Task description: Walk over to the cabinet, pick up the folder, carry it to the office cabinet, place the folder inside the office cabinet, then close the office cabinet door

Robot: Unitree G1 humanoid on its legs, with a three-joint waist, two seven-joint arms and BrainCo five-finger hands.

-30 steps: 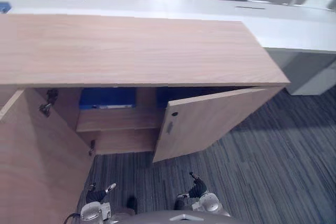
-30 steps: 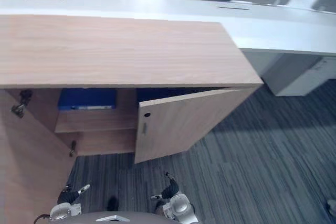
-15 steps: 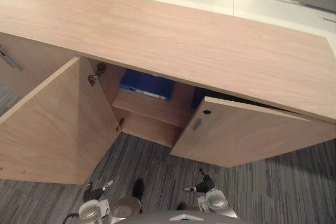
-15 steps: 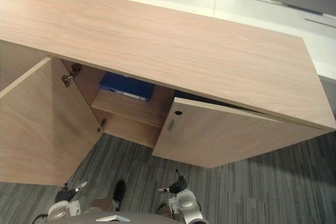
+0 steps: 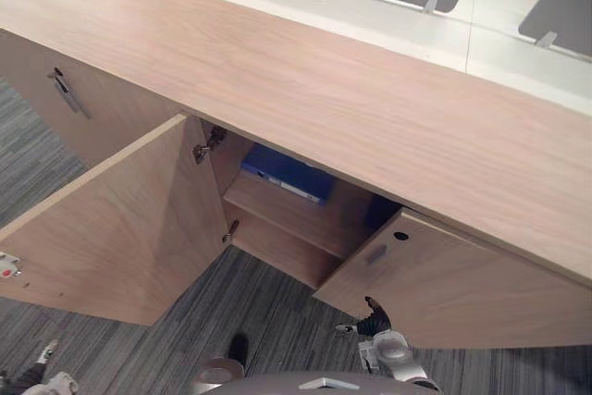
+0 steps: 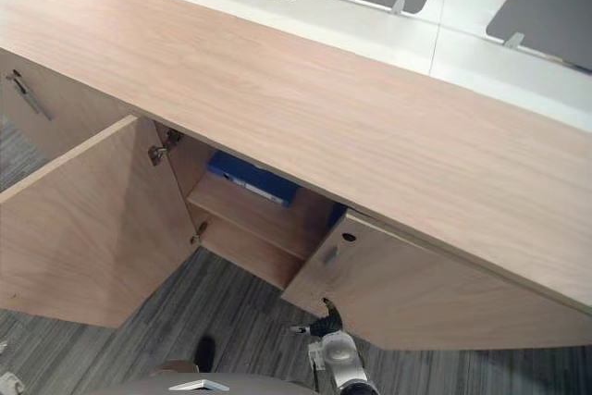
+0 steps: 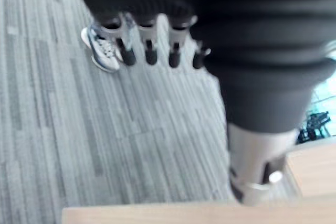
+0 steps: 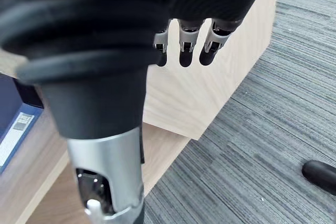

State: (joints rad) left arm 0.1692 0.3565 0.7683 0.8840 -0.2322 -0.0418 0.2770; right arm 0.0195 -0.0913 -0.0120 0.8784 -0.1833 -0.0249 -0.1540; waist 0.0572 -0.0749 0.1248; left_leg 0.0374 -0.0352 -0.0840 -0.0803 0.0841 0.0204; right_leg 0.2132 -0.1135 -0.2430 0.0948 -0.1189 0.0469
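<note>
Folder (image 5: 288, 174) on shelf (image 5: 277, 216), L door (image 5: 120, 224) open

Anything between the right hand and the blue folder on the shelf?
Partly. The half-open right door stands directly ahead of the right hand; the blue folder lies on the shelf beyond that door's free edge. The gap beside it looks clear.

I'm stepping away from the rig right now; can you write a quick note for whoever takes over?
Left hand: open, empty, low over the carpet.
Right hand: open, empty, close to the partly open right door.
The blue folder lies on the shelf inside the office cabinet; the left door stands wide open.
Done, by the look of it: folder placed inside.
Left: shut the doors.
</note>
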